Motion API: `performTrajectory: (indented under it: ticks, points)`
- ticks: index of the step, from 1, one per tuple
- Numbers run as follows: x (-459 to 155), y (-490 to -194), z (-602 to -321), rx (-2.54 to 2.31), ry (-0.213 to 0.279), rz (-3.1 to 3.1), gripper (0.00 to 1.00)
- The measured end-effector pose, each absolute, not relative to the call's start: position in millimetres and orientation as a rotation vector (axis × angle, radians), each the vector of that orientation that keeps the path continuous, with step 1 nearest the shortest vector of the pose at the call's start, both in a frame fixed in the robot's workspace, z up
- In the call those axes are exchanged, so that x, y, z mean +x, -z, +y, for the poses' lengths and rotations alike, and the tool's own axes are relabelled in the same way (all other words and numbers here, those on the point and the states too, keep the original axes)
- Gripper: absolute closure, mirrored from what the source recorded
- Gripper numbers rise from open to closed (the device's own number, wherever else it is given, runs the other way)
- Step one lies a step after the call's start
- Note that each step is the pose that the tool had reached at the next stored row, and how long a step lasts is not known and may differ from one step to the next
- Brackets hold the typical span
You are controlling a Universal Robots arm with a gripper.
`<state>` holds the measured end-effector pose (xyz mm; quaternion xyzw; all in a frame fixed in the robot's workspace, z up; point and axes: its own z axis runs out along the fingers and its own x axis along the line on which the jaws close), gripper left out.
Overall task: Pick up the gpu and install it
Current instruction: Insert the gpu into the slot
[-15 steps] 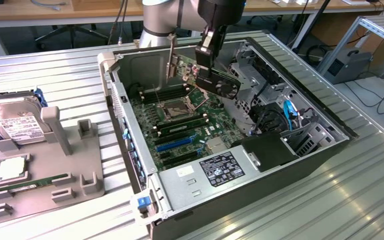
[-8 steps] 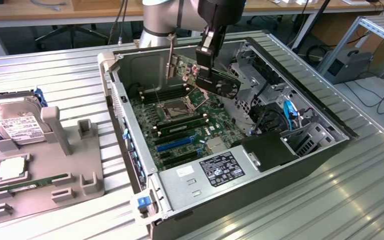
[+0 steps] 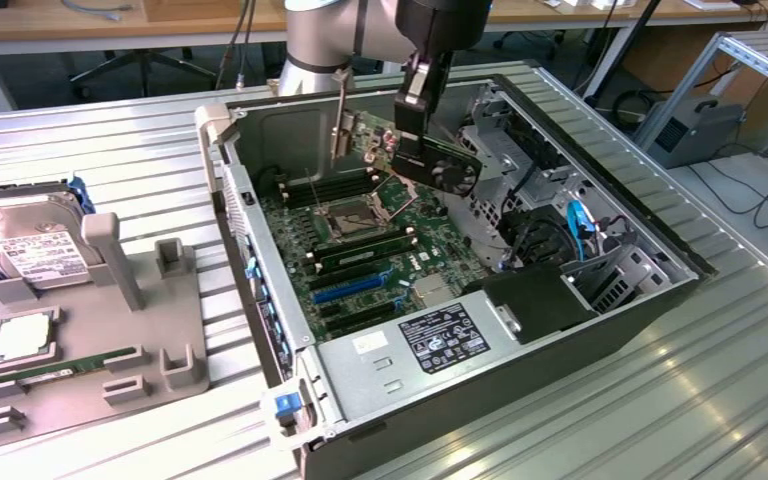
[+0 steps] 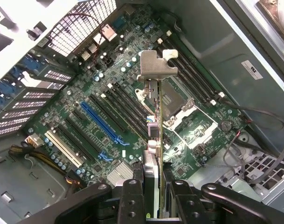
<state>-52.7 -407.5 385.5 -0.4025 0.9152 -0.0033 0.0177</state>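
- Black graphics card hangs pinched edge-on in the hand, above the green circuit board inside the open computer case, not yet touching a slot.
- Its silver bracket points away from the wrist, likely so the card's edge can line up with the long slots.
- On the tabletop, a grey holder carries the hard drive and memory stick, just beside the case.

Exterior view: bright, even overhead light. Glare streaks lie on the ribbed tabletop at 4 o'clock from the computer case; the case interior is shaded. Wrist view: motherboard well lit, perforated case wall washed out, end effector and gpu edge dark.
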Motion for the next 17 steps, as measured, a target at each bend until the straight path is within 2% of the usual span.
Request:
performTrajectory:
  ticks: [17]
  points:
    - [-52.7, -385.4, -407.5, -1.349, 0.008, 2.798, 0.73]
